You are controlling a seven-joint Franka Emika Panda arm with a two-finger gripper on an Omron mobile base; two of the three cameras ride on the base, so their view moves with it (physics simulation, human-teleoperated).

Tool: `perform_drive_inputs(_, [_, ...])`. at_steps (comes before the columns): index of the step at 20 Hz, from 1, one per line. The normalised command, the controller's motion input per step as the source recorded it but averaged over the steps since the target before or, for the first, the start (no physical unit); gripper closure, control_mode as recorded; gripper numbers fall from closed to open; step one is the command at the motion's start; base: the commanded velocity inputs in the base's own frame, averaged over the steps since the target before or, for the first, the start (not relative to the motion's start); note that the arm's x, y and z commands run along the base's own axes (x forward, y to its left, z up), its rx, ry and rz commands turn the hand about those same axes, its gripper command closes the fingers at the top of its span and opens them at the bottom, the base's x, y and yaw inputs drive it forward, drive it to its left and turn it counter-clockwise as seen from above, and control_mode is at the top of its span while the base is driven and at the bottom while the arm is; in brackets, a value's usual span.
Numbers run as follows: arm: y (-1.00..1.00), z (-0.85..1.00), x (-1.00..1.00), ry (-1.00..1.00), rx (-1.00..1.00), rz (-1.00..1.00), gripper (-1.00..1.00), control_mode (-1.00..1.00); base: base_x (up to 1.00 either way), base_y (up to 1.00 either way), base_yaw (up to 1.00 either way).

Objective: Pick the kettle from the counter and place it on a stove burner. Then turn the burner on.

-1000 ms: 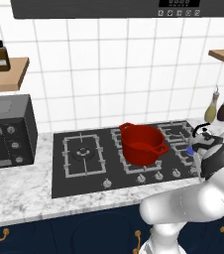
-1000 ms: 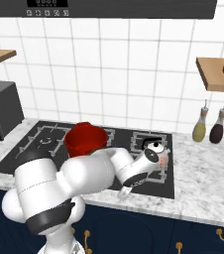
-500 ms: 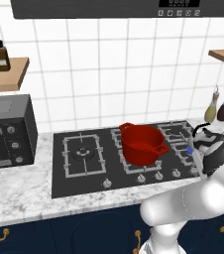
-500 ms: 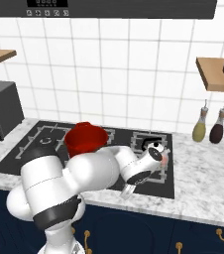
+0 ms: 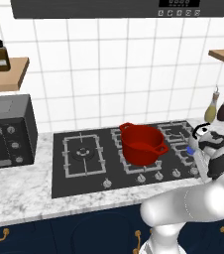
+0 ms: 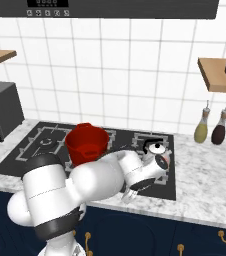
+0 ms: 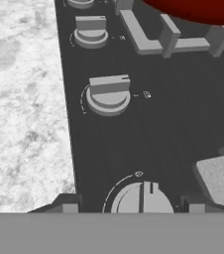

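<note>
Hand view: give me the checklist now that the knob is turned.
1. Gripper empty: ok, nothing is held between its tips.
2. Fingertips on either side of the nearest knob: ok, jaws open with the knob between them, already turned.
3. Kettle on a burner: cannot tell; it seems to sit on the right-hand grate, but the arm hides its base.
4. This knob drives the kettle's burner: cannot tell; its marking is too small to read.
5. Red pot clear of the hand: ok, it stands on the middle burner, behind the knob row.
</note>
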Motion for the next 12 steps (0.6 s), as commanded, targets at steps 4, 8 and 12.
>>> perform_drive_inputs(4, [-0.02, 0.65, 0.06, -0.25, 0.04, 0.00, -1.00, -1.00, 0.00, 0.00, 0.00])
perform_drive_inputs(8, [0.00, 0.04, 0.00, -0.02, 0.00, 0.00, -1.00, -1.00, 0.00, 0.00, 0.00])
perform_drive_inputs(12, [0.00, 0.21, 0.22, -0.14, 0.01, 0.00, -1.00, -1.00, 0.00, 0.00, 0.00])
